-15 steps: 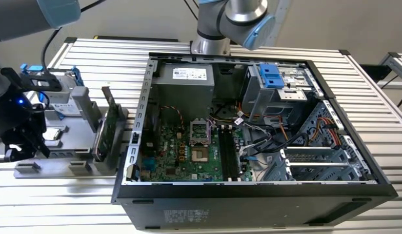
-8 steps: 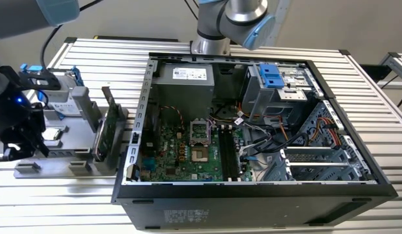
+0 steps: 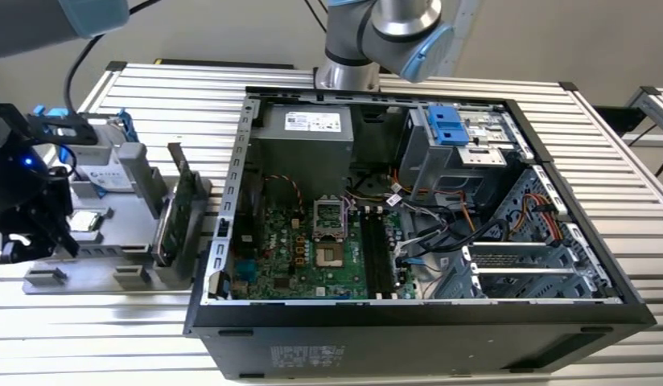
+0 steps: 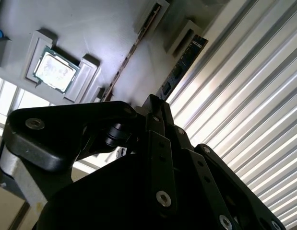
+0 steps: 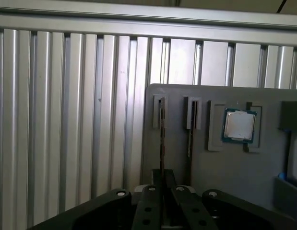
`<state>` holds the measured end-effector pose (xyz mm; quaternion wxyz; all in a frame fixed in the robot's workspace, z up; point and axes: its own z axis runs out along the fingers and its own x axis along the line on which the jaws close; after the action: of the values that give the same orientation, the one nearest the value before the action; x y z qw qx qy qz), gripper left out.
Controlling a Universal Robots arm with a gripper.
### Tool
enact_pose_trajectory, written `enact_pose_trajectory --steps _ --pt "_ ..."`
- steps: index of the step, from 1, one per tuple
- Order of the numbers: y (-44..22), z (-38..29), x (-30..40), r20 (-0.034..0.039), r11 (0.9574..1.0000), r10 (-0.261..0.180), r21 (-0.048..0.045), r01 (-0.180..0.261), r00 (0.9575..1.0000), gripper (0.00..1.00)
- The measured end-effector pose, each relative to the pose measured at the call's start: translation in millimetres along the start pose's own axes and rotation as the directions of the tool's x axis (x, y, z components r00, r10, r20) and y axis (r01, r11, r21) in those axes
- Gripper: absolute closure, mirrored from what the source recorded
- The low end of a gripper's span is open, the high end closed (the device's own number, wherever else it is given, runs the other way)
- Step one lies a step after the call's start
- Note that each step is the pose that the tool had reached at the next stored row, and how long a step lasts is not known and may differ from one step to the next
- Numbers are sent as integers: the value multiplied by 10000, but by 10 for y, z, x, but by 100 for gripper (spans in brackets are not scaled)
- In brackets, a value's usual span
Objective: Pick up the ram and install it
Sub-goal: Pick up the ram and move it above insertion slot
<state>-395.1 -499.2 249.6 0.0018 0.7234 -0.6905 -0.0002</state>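
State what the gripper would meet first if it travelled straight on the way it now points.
Most likely the grey tray, by the empty slot nearest the tray's edge. In the first wrist view the gripper lines up with it. The gap between them is unclear.

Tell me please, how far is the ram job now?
Nothing is installed yet: the ram is out of its slot in the grey holder. In hand: the gripper holds it. Left: seating it in the open computer case.
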Motion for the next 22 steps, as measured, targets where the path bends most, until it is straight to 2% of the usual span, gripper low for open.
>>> enact_pose_trajectory --steps 22 --pt "12 -246 0 1 10000 8 0 -8 10000 100"
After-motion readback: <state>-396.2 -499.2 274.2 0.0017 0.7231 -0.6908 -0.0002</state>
